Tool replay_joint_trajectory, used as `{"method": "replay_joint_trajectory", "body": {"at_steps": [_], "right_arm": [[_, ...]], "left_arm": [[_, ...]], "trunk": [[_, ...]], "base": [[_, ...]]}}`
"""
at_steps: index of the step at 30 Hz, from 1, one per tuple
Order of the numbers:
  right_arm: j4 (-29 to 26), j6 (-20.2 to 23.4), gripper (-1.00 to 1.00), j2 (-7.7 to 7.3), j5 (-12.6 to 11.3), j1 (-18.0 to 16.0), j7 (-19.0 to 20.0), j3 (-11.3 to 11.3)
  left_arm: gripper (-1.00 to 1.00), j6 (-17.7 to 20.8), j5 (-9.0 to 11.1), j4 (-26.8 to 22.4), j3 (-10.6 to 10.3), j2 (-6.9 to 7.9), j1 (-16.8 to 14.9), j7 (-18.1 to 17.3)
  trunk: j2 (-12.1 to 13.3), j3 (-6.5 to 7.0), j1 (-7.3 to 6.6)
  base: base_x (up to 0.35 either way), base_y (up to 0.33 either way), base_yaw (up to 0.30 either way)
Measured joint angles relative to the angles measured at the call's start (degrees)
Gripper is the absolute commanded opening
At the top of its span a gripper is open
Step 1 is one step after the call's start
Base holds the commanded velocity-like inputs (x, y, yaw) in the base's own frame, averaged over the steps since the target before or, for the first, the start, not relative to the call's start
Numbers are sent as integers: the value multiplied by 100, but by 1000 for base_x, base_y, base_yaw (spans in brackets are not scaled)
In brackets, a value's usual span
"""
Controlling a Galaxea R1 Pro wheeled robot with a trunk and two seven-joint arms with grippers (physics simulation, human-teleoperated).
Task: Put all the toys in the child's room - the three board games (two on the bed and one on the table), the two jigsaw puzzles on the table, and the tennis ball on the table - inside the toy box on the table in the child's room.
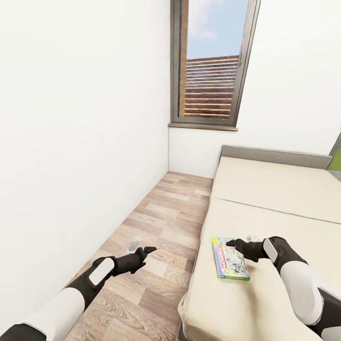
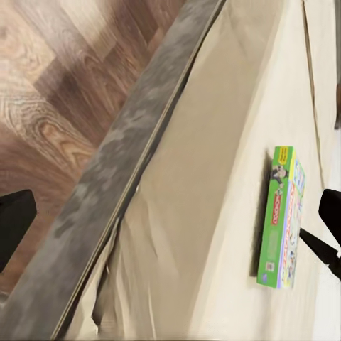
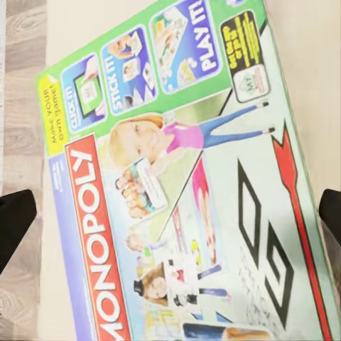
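Observation:
A green-white Monopoly board game (image 1: 229,258) lies flat on the bed (image 1: 274,199), near its left edge. My right gripper (image 1: 233,243) hovers at the game's far right corner and is open. In the right wrist view the game's lid (image 3: 185,177) lies between the spread fingers (image 3: 14,222), with nothing gripped. My left gripper (image 1: 148,249) is open above the wooden floor, left of the bed. Its wrist view looks across the bed's side at the same game (image 2: 281,217). The toy box, the table and the other toys are out of view.
A strip of wooden floor (image 1: 161,222) runs between the white wall (image 1: 71,142) on the left and the bed. A window (image 1: 213,61) is in the far wall. The bed has a grey base edge (image 2: 121,177) and a grey headboard (image 1: 274,156).

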Motion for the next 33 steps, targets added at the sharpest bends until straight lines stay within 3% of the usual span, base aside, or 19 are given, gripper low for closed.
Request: {"method": "replay_joint_trajectory", "body": {"at_steps": [23, 33], "right_arm": [[-3, -7, 100, 5, 2, 0, 0, 0], [-4, -13, 100, 4, -1, 2, 2, 0]], "left_arm": [[100, -41, 0, 1, -6, -7, 27, -36], [100, -38, -2, 3, -7, -33, 35, -15]], "trunk": [[0, 67, 0], [0, 84, 0]], "base": [[0, 0, 156], [0, 0, 39]]}}
